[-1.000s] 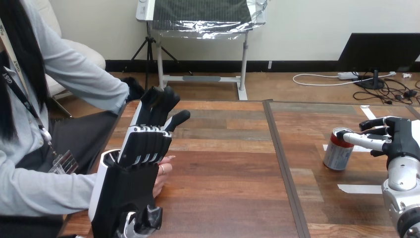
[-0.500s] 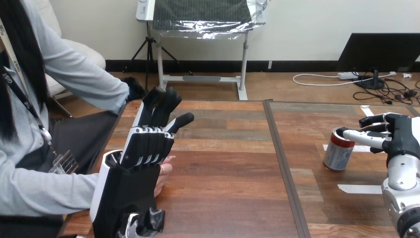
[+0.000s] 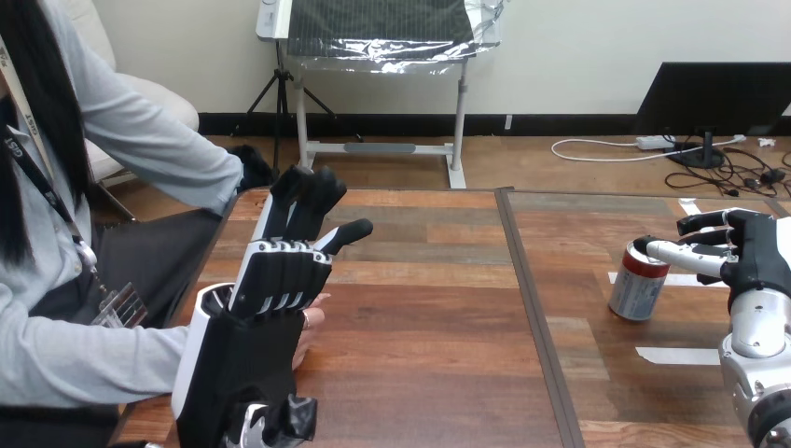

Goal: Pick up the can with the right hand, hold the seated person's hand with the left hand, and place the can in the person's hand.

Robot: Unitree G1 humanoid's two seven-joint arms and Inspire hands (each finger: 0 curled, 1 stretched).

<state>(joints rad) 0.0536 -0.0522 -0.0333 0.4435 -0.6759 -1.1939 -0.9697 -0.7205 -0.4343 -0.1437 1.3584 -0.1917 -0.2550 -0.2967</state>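
Observation:
A red-and-silver can (image 3: 637,281) stands upright on the right half of the wooden table (image 3: 420,308). My right hand (image 3: 751,259) is open just right of it, fingers stretched out straight toward the can's top, the nearest fingertip at its rim. My left hand (image 3: 266,308) is raised at the left, fingers straight and open, its back toward the camera. The person's hand (image 3: 311,322) rests on the table just behind and partly hidden by my left hand; I cannot tell if they touch.
Strips of white tape (image 3: 678,356) lie on the table near the can. A dark seam (image 3: 530,317) divides the two tabletops. The person sits at the table's left side.
My left hand has drifted slightly right and its thumb has spread out. My right hand has shifted a little upward, fingers straighter beside the can's top.

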